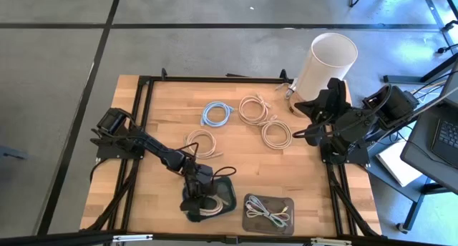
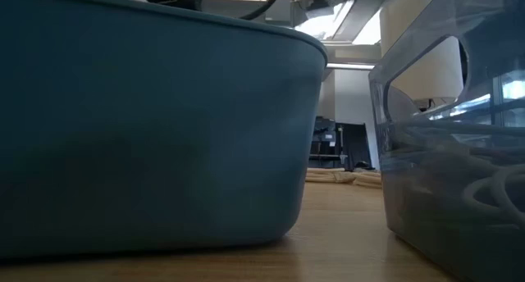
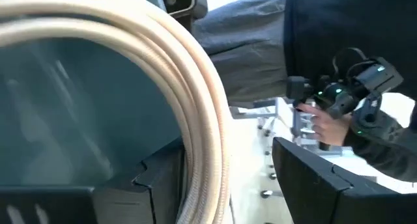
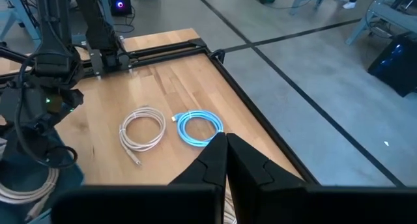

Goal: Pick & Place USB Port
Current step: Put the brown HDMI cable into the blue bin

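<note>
Over the blue bin (image 1: 227, 191) at the table's (image 1: 164, 117) near edge, my left gripper (image 1: 202, 207) hangs w/ jaws half open — a beige cable coil (image 1: 210, 212) lies between the fingers in the bin; can't tell if it's still touching them. Left wrist view shows that coil (image 3: 195, 120) close up, looping across the blue wall. Just beside the bin sits a clear tray (image 1: 269, 213) w/ pale cables in it. More coils on the wood: light blue cable (image 1: 217, 114), three beige ones (image 1: 253, 108) (image 1: 276, 134) (image 1: 202, 142). My right gripper (image 1: 300, 137) waits at the table's right side, fingers pressed together, nothing in them, by the white bucket (image 1: 323, 64). No readable labels or writing anywhere.
</note>
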Motion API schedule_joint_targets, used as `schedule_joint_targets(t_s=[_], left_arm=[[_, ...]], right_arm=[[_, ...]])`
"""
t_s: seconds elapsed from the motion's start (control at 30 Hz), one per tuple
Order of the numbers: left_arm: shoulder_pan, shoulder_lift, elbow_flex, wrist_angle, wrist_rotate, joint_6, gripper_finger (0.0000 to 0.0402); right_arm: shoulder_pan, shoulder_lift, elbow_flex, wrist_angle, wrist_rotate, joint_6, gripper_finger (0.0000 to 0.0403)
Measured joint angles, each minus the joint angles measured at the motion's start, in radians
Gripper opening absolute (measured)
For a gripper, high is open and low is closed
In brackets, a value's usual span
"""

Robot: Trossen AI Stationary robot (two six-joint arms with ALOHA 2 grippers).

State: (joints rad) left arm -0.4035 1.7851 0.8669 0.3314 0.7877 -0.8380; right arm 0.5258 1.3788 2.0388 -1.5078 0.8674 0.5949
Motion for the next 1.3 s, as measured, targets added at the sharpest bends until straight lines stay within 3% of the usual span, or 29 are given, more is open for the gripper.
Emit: schedule_joint_targets(t_s=[0.37,0.6,0.73,1.0,1.3], left_arm=[[0.035,-0.042,0.002,0.016,0.023,-0.057,0.0218],[0.047,-0.053,0.037,-0.017,0.004,-0.002,0.0233],[0.054,-0.053,0.075,-0.157,-0.001,0.096,0.0233],[0.119,-0.079,0.225,-0.644,-0.010,0.221,0.0233],[0.198,-0.279,0.454,-0.869,-0.222,0.345,0.0233]], right_arm=[[0.000,0.000,0.000,0.000,-0.023,0.002,0.0012],[0.000,0.000,0.000,0.000,-0.023,0.001,0.0012],[0.000,0.000,0.000,0.000,-0.023,0.002,0.0012],[0.000,0.000,0.000,-0.001,-0.023,0.000,0.0012],[0.000,0.000,0.000,-0.003,-0.042,0.000,0.0012]])
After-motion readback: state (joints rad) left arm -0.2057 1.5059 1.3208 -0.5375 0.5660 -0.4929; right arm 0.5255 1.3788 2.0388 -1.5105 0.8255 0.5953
